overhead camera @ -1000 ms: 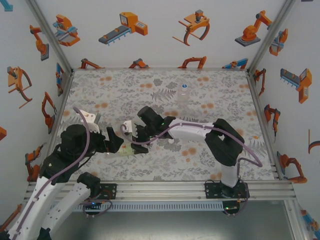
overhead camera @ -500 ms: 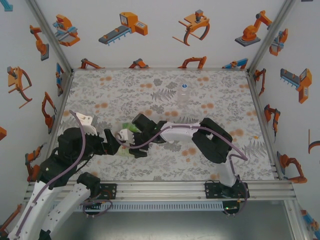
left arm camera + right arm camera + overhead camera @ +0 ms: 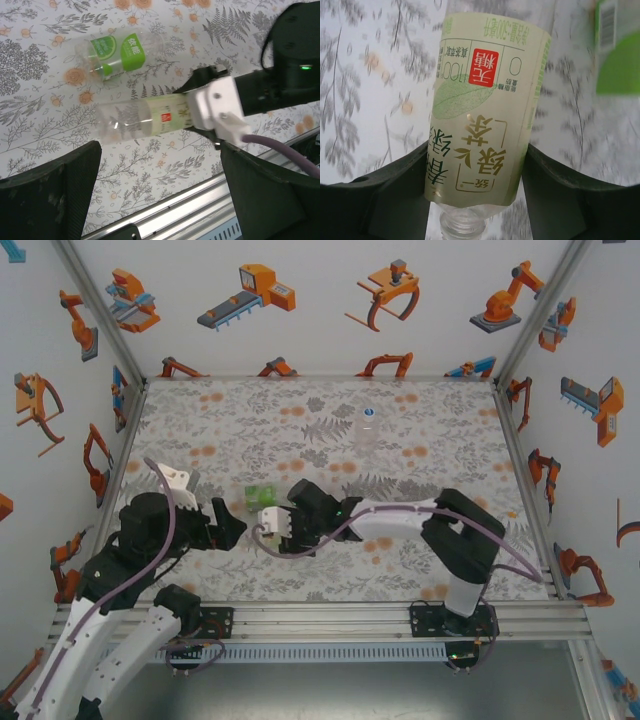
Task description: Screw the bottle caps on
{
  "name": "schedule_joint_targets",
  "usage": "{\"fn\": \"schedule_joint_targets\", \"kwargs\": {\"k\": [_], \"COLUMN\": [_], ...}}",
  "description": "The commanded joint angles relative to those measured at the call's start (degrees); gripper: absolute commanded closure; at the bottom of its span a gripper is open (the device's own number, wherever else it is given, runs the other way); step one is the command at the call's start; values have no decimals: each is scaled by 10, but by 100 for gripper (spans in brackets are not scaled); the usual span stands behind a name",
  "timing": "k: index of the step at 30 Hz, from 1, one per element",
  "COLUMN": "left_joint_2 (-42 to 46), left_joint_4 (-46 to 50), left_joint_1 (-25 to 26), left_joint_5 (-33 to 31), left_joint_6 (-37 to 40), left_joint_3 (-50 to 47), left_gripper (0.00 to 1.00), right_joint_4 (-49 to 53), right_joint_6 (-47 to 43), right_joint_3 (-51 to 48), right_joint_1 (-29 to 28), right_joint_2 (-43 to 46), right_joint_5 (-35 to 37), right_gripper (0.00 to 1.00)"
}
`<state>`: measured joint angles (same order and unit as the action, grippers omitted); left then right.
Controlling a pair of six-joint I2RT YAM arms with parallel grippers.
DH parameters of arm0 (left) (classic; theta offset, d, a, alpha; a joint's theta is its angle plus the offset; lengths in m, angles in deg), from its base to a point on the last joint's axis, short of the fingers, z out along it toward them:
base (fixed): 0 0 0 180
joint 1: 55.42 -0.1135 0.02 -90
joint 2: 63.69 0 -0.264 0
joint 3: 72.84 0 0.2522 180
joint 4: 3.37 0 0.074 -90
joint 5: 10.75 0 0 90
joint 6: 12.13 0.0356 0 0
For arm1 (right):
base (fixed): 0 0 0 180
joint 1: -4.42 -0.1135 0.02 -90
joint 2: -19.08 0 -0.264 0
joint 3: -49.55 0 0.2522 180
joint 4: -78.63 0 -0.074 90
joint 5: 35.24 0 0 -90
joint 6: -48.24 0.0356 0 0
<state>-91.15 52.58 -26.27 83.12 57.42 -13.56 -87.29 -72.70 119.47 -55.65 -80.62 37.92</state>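
Floral table [image 3: 450, 420], robot-sticker walls [image 3: 320, 340]. Left gripper [image 3: 228, 523] wide, empty. Right gripper [image 3: 477, 147] clamps pale-label bottle [image 3: 145, 116], lying near centre-left. Green-label bottle [image 3: 117, 52] lies just beyond. Unlabelled bottle [image 3: 368, 430] upright, far.

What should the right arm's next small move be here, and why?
Probably lift the pale-label bottle and tip it upright: it lies on its side, the right gripper clamps both sides of its label, and its neck looks uncapped.
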Motion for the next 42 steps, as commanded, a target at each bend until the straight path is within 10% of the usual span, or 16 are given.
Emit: {"fn": "schedule_joint_targets", "kwargs": {"k": [1, 19, 42], "left_joint_2": [-13, -62, -227], "left_joint_4": [-21, -77, -96], "left_joint_1": [-4, 1, 139], "left_joint_5": [41, 320, 420], "left_joint_6": [32, 166, 265], "left_joint_3": [14, 25, 33], "left_gripper": [5, 5, 11], "right_joint_4": [-12, 144, 87], "right_joint_6": [-65, -534, -633], "right_joint_3": [-48, -85, -13], "right_joint_1": [-10, -215, -319], "right_joint_2": [97, 357, 316], "right_joint_5": [85, 475, 533], "right_gripper": [63, 76, 76]}}
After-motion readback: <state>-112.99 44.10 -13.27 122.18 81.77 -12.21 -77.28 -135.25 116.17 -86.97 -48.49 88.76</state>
